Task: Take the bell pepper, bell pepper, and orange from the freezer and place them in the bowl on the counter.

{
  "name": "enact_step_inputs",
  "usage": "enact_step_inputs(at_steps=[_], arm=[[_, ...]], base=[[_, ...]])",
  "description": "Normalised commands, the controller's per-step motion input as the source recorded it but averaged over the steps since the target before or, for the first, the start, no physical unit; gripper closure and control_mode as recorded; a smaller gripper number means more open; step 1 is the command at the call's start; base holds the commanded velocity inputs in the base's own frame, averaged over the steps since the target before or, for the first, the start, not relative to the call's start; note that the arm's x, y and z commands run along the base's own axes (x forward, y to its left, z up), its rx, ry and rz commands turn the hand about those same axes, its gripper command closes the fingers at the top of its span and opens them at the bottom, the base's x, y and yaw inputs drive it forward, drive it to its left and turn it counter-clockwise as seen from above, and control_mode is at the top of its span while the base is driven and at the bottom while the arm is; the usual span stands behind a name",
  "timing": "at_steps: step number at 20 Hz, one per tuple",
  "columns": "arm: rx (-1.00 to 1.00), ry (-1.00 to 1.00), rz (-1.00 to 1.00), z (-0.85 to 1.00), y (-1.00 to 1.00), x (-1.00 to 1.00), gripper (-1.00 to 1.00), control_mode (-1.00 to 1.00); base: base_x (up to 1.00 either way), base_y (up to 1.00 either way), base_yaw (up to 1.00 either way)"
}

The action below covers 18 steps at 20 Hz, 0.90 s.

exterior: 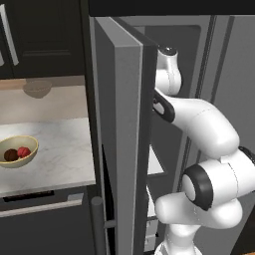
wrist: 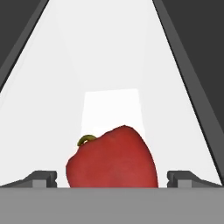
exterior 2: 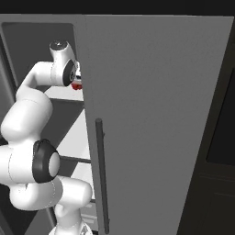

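The tall grey freezer (exterior: pixel 199 60) stands open around my arm, its thick grey door (exterior 2: pixel 156 114) with the long dark bar handle (exterior 2: pixel 102 176) swung out beside me, and I am reached inside over one of its white shelves (wrist: pixel 111 65). Off to the far side of that door from my jaws, well apart from them, lies the white-grey marbled stone desk (exterior: pixel 60 149) over dark cabinets. On it sits the shallow round pale-yellow bowl (exterior: pixel 31 144), and in it a small dark brownish orange (exterior: pixel 11 155) rests just beside a small glossy red bell pepper (exterior: pixel 23 152); the two look to be touching. The duller grey-tan bowl (exterior: pixel 37 88) shape further back is only its reflection in the shiny wall behind the desk. My jaws (wrist: pixel 111 178) are spread wide, the two dark fingertips (wrist: pixel 41 178) standing clear on either side of the second glossy red lumpy bell pepper (wrist: pixel 113 159), which sits on the white shelf right between them with its short yellow-green stem (wrist: pixel 86 139) showing at the top. I see a gap on each side, so nothing is pinched.
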Motion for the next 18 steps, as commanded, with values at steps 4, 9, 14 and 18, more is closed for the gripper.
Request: enact_step_inputs(at_steps=[4,9,14,18], arm=[[0.0,0.0,0.0,-0.08,0.0,0.07,-1.0,-1.0],[0.0,0.0,0.0,0.0,0.0,0.1,-1.0,-1.0],[0.0,0.0,0.0,0.0,0.0,0.06,-1.0,-1.0],[0.0,0.0,0.0,-0.04,0.0,0.0,-1.0,-1.0]], base=[[0.0,0.0,0.0],[0.0,0.0,0.0],[0.0,0.0,0.0],[0.0,0.0,0.0]])
